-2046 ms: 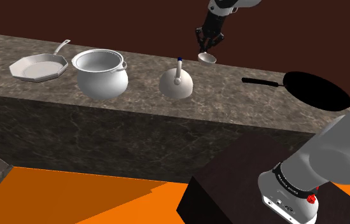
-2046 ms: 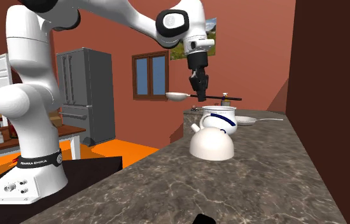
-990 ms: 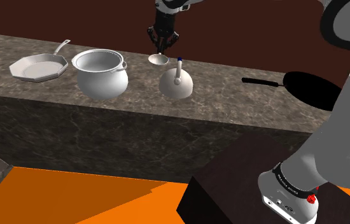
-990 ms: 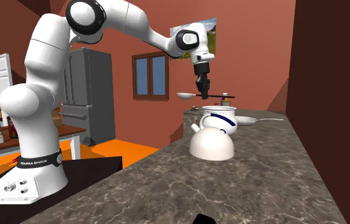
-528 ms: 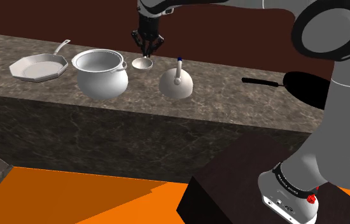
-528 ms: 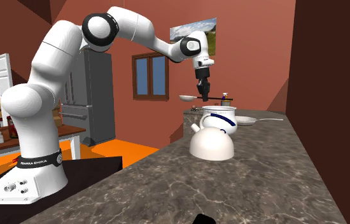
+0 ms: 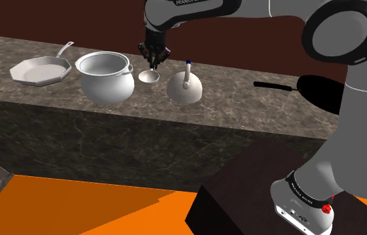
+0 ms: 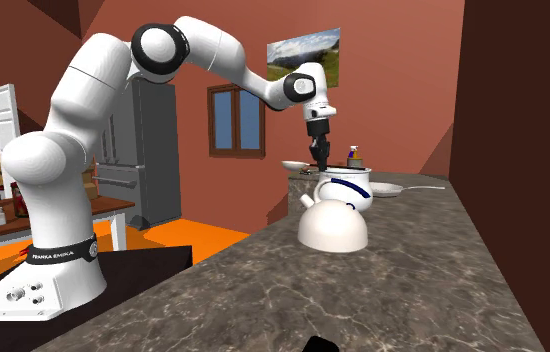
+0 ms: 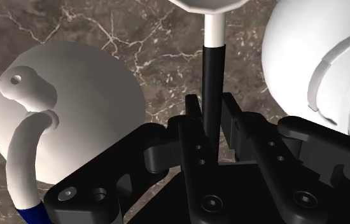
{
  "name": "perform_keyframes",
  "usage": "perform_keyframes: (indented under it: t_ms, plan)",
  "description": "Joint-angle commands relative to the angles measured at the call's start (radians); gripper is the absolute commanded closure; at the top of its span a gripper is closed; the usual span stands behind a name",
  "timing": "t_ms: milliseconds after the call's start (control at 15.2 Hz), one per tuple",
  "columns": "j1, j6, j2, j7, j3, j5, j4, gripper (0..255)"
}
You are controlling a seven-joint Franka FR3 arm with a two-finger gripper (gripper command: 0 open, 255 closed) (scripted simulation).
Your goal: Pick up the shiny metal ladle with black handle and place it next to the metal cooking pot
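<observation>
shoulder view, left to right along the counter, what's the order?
white pan -> pot -> ladle, held in the tool -> kettle -> black frying pan

narrow gap between pot (image 7: 105,79) and kettle (image 7: 183,89), hand (image 7: 153,65) with ladle (image 7: 149,77) over it, open table (image 7: 242,110) between kettle and black pan (image 7: 325,93)

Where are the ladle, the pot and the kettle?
ladle (image 7: 149,77), shoulder view, on its bowl.
pot (image 7: 106,87), shoulder view, on its side wall.
kettle (image 7: 184,91), shoulder view, on its body.
</observation>
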Motion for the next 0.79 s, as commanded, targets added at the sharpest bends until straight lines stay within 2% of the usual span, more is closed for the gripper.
perform_keyframes:
  t_ms: [0,726]
  plan:
    - [0.000,0.027,0.003,0.001,0.000,-0.001,-0.024,255]
    - [0.000,0.153,0.045,0.009,-0.003,-0.006,-0.108,255]
